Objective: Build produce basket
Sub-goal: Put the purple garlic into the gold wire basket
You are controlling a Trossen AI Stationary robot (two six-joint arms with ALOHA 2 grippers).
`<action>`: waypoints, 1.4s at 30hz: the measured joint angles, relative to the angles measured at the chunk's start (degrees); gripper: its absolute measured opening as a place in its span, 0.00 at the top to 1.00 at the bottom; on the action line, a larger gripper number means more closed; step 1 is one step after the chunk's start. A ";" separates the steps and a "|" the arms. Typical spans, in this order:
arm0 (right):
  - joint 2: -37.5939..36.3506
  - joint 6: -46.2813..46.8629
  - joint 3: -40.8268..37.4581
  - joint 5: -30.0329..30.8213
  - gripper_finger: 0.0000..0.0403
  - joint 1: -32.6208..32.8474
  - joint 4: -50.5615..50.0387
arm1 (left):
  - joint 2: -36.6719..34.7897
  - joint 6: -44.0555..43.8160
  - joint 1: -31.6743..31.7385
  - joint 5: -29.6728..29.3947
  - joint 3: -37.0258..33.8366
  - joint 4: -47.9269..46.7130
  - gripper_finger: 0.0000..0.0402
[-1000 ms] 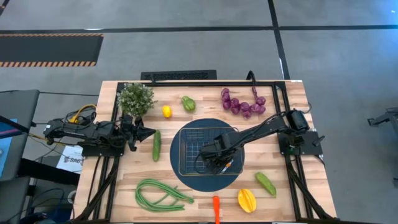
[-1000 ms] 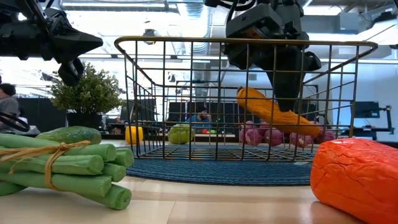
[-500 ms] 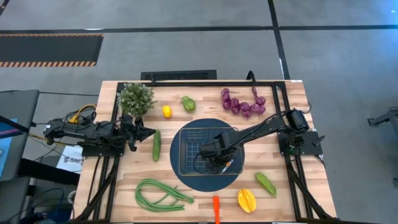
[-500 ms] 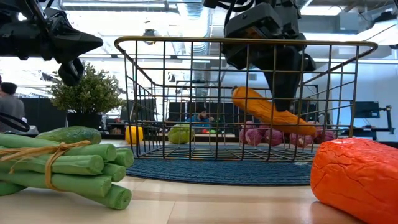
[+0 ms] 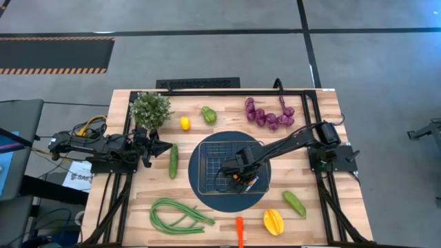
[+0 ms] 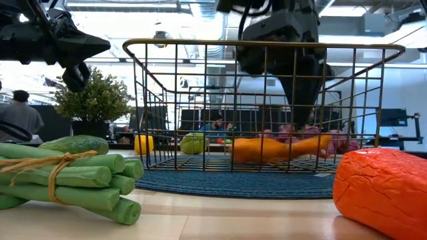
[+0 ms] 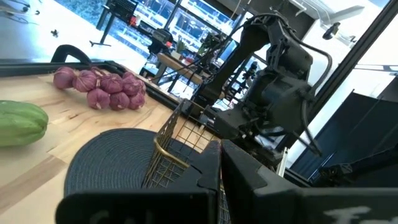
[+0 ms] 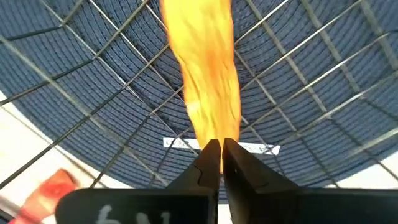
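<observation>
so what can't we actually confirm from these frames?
- Right gripper: whether it grips the carrot or has let go. Its fingers look nearly closed in the right wrist view; the arm hides it in the high view.
- Carrot resting on the basket floor or not: low view, mesh and gripper block the contact.
- Basket's white tag: print too small, carrot covers its middle.
- Second carrot: cut off by the high view's bottom edge.
</observation>
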 joint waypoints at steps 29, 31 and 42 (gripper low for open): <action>-13.95 -9.19 15.72 17.64 0.72 -17.85 -27.51 | 0.00 -1.72 0.01 1.47 0.00 -0.87 1.00; -15.47 -10.66 15.94 17.75 0.66 -20.83 -28.11 | -0.02 -1.84 0.00 1.46 0.01 -0.85 1.00; -10.15 -26.38 15.75 17.64 0.36 -32.48 -27.95 | -0.02 -1.96 0.02 0.43 0.00 -0.76 1.00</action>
